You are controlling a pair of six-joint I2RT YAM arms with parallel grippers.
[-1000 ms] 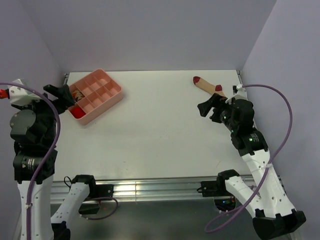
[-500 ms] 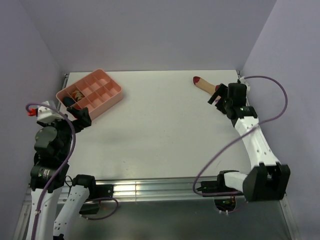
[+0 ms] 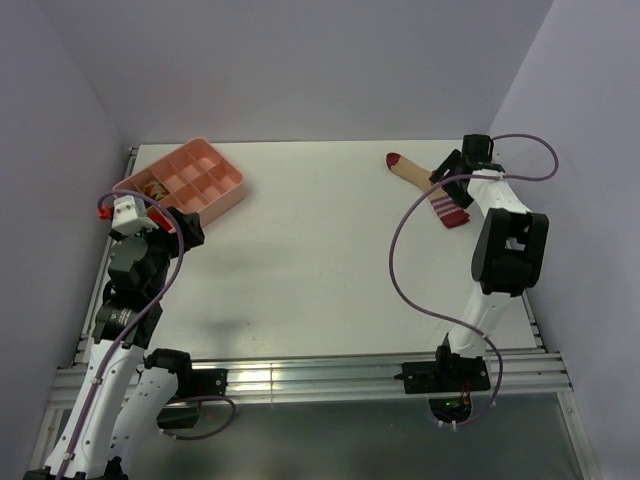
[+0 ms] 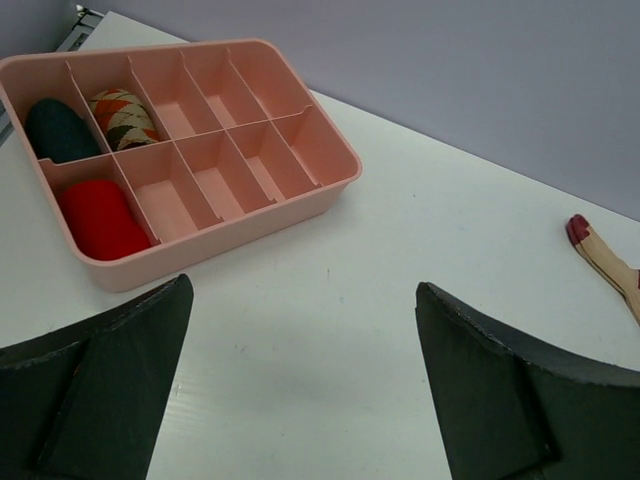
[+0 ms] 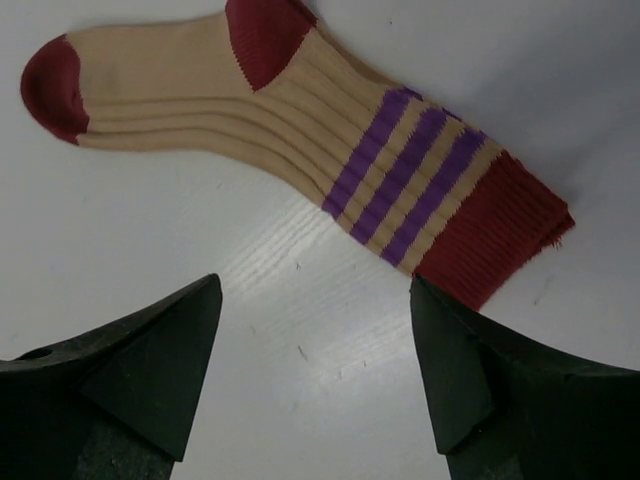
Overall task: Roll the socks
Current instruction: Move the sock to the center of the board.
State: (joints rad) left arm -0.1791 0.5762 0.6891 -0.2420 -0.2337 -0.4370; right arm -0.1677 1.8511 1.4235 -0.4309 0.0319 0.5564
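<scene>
Lilac walls enclose a white table (image 3: 320, 230), with a pink plastic divided tray (image 4: 230, 240) at about ten o'clock in the overhead view. A tan ribbed sock (image 5: 300, 130) with dark red toe, heel and cuff and purple stripes lies flat at two o'clock. The brown-orange argyle sock (image 4: 125, 117) sits in a back compartment of the tray, apparently rolled, though only its top shows. A dark bundle (image 4: 58, 130) is beside it and a red bundle (image 4: 98, 215) in front.

The right gripper (image 5: 315, 290) hovers just short of the tan ribbed sock, fingers spread wide and empty. The left gripper (image 4: 302, 290) is likewise wide apart, holding nothing, near the tray.

The sock looks light, limp and stretchy, likely to slide and bunch on the smooth top. I would pinch the toe end through both layers, then roll towards the thicker cuff.
</scene>
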